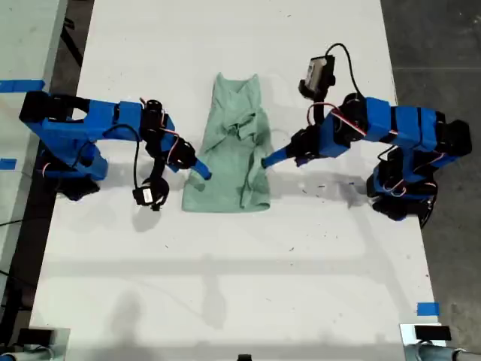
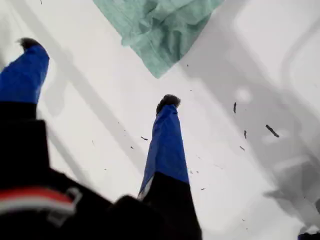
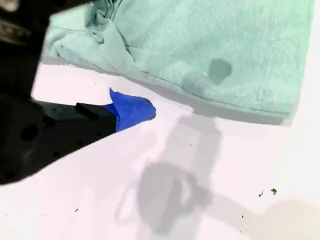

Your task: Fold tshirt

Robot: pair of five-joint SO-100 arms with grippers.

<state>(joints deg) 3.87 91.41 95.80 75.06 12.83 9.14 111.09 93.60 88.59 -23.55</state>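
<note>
Exterior view: tshirt [image 1: 229,147] half-folded, bunched mid-tabletop [image 1: 225,278].
First gripper [image 2: 97,75]: jaws wide, empty.
Second gripper [image 3: 131,109]: jaws unclear.
Risk: bunched layers could drag apart.

flat white matte table [image 1: 225,286]; small pale mint-green fabric tshirt [image 1: 233,147] lies on it mid-table, folded into a narrow strip, bunched in the middle; small strip of blue tape [image 1: 428,308] at exterior view's lower right

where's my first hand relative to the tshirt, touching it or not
Apart. The first wrist view shows my first hand open, with bare white table between its fingertips and the tshirt corner.
</note>
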